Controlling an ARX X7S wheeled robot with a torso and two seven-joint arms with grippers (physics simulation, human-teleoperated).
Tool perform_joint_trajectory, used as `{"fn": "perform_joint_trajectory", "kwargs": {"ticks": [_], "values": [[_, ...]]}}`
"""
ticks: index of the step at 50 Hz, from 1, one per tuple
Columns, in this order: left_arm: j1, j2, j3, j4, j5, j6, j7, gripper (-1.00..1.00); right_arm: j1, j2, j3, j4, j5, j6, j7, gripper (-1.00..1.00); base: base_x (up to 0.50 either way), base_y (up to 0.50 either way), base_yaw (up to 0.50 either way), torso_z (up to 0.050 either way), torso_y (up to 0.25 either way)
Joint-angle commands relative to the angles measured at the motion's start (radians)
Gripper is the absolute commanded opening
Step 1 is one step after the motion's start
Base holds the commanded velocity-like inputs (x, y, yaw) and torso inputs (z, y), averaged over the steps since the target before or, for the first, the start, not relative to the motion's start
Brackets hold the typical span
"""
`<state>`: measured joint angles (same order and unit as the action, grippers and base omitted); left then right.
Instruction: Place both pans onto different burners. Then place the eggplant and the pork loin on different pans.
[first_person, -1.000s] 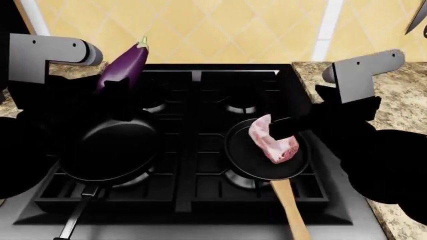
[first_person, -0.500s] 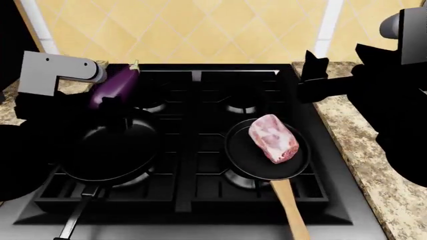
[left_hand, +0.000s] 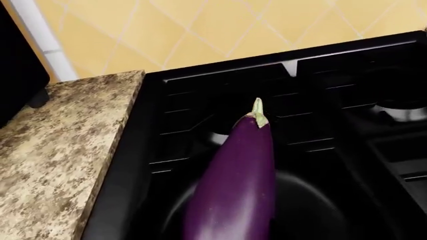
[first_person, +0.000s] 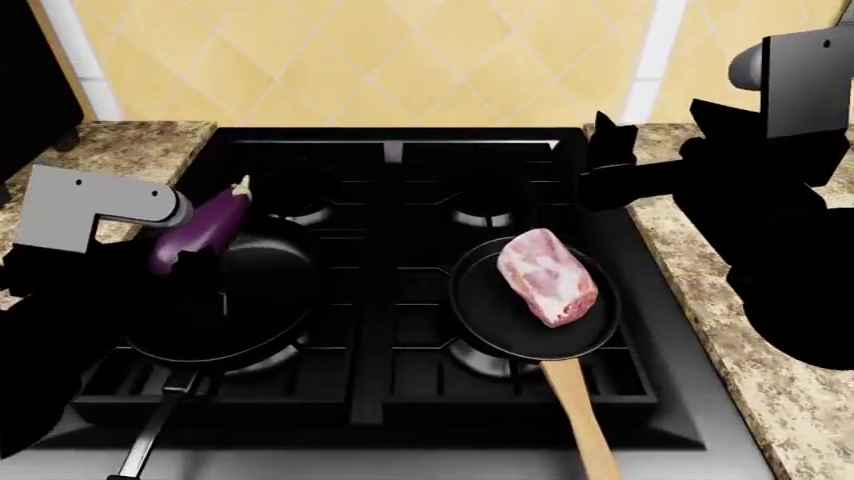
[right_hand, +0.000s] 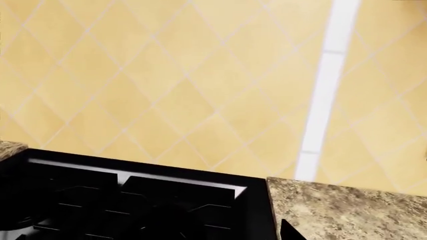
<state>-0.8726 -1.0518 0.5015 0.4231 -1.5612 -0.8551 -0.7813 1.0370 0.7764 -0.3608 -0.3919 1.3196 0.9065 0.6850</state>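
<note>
Left gripper (first_person: 180, 262) fingers clamp eggplant (first_person: 200, 226) above deep pan (first_person: 220, 300) on stove (first_person: 387, 160); pork loin (first_person: 547, 276) in wooden-handled pan (first_person: 483, 310); right gripper (first_person: 607, 165) finger state unclear.

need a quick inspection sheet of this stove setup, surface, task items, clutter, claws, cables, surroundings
surface: black stove with cast-iron grates, speckled stone counter on both sides
pans: long-handled pan on the front left burner; wooden-handled pan on the front right burner
pork loin: lying in the wooden-handled pan
eggplant: held tilted over the far left rim of the long-handled pan, stem up, not set down
clutter: nothing seen
claws: left claw shut on the eggplant; right claw raised above the stove's far right edge, empty, opening unclear
cables: nothing seen
surroundings: yellow diamond-tiled wall behind
</note>
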Motion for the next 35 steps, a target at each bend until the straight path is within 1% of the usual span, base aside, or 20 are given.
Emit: {"fn": "perform_joint_trajectory", "kwargs": {"ticks": [1, 4, 17, 18, 24, 33, 35], "values": [[0.053, -0.037, -0.005, 0.016, -0.016, 0.019, -0.015, -1.0, -0.013, -0.014, -0.016, 0.015, -0.026, -0.015, -0.019, 1.0, 0.0, 0.0, 0.0, 0.0, 0.0], [0.071, -0.038, -0.003, 0.009, -0.01, 0.029, -0.011, -1.0, -0.017, -0.014, -0.017, 0.016, -0.028, -0.018, -0.021, 1.0, 0.0, 0.0, 0.0, 0.0, 0.003], [0.077, -0.038, -0.004, -0.01, -0.018, 0.032, -0.011, -1.0, -0.026, -0.018, -0.023, 0.022, -0.036, -0.027, -0.028, 1.0, 0.0, 0.0, 0.0, 0.0, 0.0], [0.078, -0.038, -0.004, -0.011, -0.013, 0.034, -0.008, 1.0, -0.026, -0.019, -0.023, 0.023, -0.037, -0.027, -0.028, 1.0, 0.0, 0.0, 0.0, 0.0, 0.0], [0.107, -0.035, -0.004, -0.02, 0.021, 0.063, 0.008, 1.0, -0.025, -0.019, -0.025, 0.025, -0.036, -0.026, -0.028, 1.0, 0.0, 0.0, 0.0, 0.0, 0.0], [0.094, -0.032, -0.01, -0.03, 0.024, 0.064, 0.005, 1.0, -0.021, -0.019, -0.027, 0.025, -0.036, -0.026, -0.03, 1.0, 0.0, 0.0, 0.0, 0.0, 0.0], [0.066, -0.035, -0.02, -0.027, 0.003, 0.054, -0.006, 1.0, -0.019, -0.018, -0.025, 0.024, -0.032, -0.026, -0.028, 1.0, 0.0, 0.0, 0.0, 0.0, 0.0]]}}
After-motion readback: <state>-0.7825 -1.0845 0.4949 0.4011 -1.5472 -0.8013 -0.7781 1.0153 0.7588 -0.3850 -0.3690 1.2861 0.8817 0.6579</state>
